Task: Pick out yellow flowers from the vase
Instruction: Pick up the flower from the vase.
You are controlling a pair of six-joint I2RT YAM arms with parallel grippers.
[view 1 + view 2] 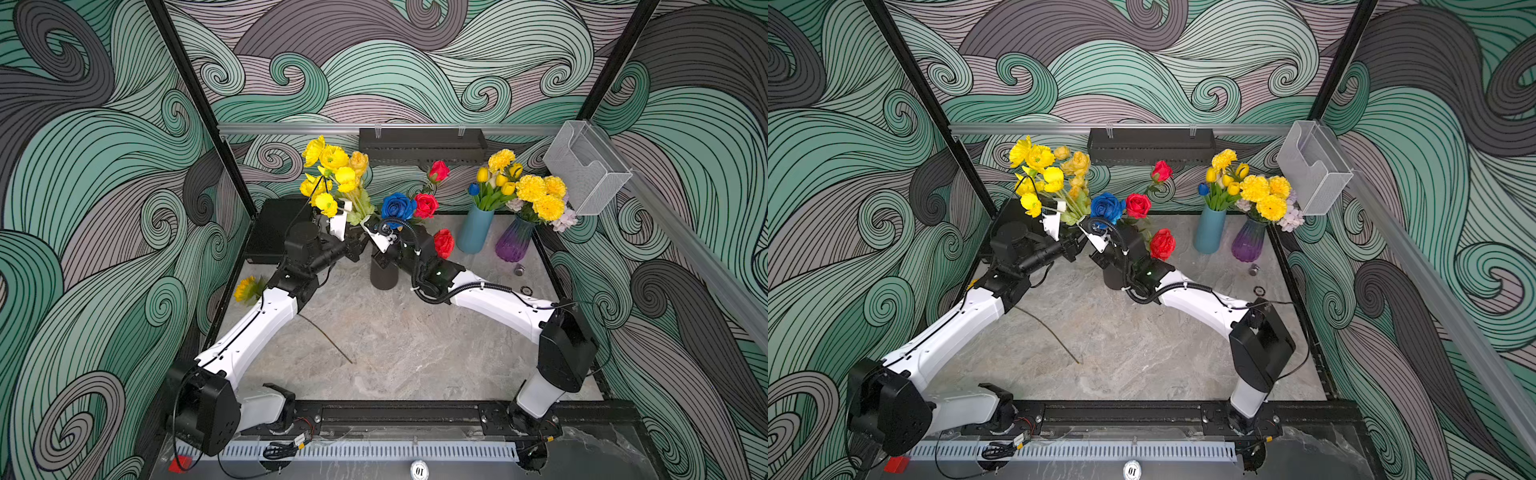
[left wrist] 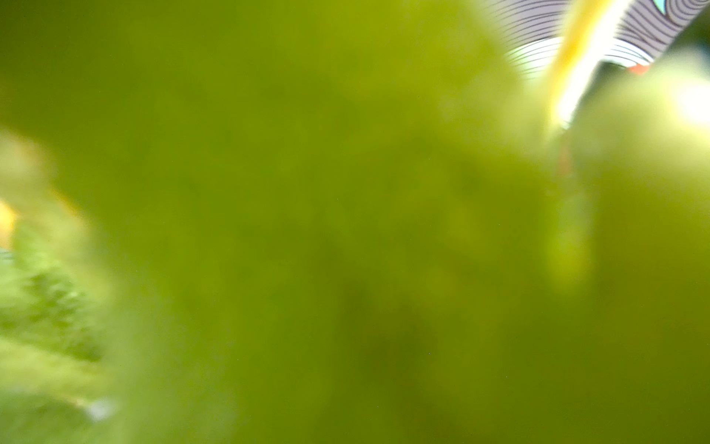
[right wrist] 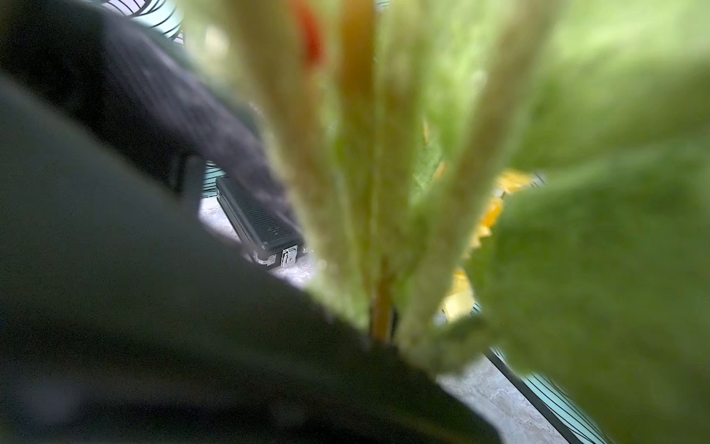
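In both top views, yellow flowers [image 1: 332, 174] [image 1: 1042, 170] bunched up high beside the dark vase [image 1: 383, 276] of blue rose [image 1: 398, 206] and red roses [image 1: 426, 205]; right claw [image 1: 368, 226] pressed together on their stems [image 1: 355, 201], left claw [image 1: 356, 243] buried in leaves [image 1: 365, 211], spread or not impossible to tell. One more yellow bloom [image 1: 246, 289] flat on the surface [image 1: 395, 345]. Left wrist: green blur. Right wrist: pale stems [image 3: 338, 215] and leaves [image 3: 595, 250] blocking most of a black case [image 3: 265, 226].

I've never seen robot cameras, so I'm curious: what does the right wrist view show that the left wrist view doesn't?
Only the right wrist view: pale flower stems bunched together, a black case with a latch, and marble table. Only the left wrist view: a bright yellowish streak. Both: blurred green leaves close to the lens and slivers of swirl-patterned wall.
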